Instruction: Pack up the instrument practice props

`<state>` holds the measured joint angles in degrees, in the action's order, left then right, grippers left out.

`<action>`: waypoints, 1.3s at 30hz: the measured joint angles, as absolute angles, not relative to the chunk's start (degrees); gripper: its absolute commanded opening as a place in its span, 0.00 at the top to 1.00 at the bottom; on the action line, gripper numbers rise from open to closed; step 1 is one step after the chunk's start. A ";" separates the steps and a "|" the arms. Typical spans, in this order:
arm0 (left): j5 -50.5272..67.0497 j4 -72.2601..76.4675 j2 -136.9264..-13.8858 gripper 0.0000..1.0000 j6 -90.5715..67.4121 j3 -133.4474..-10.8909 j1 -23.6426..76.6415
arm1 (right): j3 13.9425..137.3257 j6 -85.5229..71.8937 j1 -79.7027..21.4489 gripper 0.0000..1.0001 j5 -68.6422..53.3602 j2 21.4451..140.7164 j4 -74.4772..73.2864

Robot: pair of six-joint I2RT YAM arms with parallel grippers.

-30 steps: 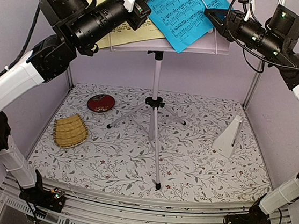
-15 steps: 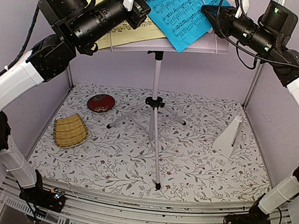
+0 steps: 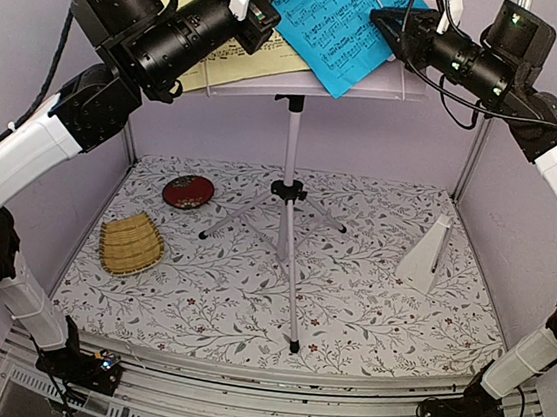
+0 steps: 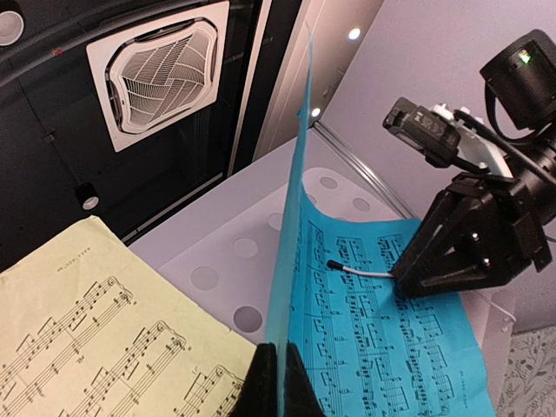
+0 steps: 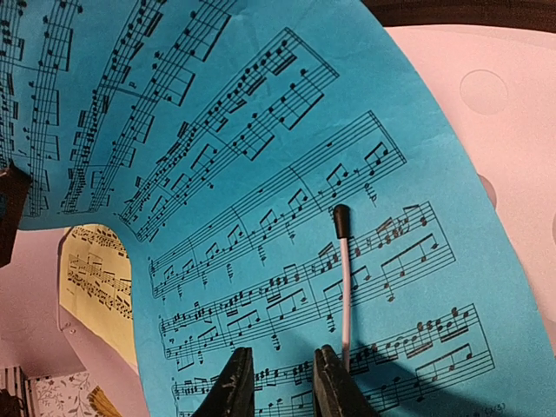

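While the music stand (image 3: 290, 170) on the counter (image 3: 348, 307) carries the pale-yellow sheet (image 3: 240, 63) and the blue sheet (image 3: 335, 24), the left tool (image 4: 276, 382) pinches the blue one's lifted edge; the right tool (image 5: 280, 358) hovers above it, jaws narrowly parted, holding nothing.

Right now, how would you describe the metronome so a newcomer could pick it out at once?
Start at the floral table and find the silver tripod standing at its middle. Right of those legs, near the right wall, stands the metronome. It is a white upright pyramid, unlike the flat red dish and woven tray on the left.
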<state>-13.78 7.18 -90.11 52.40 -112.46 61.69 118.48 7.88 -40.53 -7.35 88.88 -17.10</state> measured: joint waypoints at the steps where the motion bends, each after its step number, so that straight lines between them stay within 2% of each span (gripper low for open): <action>1: -13.78 7.16 -90.11 1.00 52.40 -112.46 61.69 | 118.48 8.21 -40.56 0.74 -7.16 88.82 -17.12; 17: -13.78 7.01 -90.11 1.00 52.40 -112.46 61.69 | 118.48 9.69 -40.56 0.71 -1.80 88.18 -17.17; 27: -13.78 7.01 -90.11 1.00 52.42 -112.46 61.69 | 118.61 9.67 -40.56 0.76 -2.00 89.49 -17.15; 30: -13.78 7.01 -90.11 1.00 52.42 -112.46 61.69 | 118.61 9.67 -40.56 0.80 -3.05 90.04 -17.15; 34: -13.78 7.01 -90.11 1.00 52.42 -112.46 61.69 | 118.61 9.67 -40.56 0.97 -3.53 90.19 -17.10; 39: -14.02 6.98 -90.13 1.00 52.14 -112.51 61.69 | 117.23 9.47 -40.49 0.99 -3.57 89.80 -14.37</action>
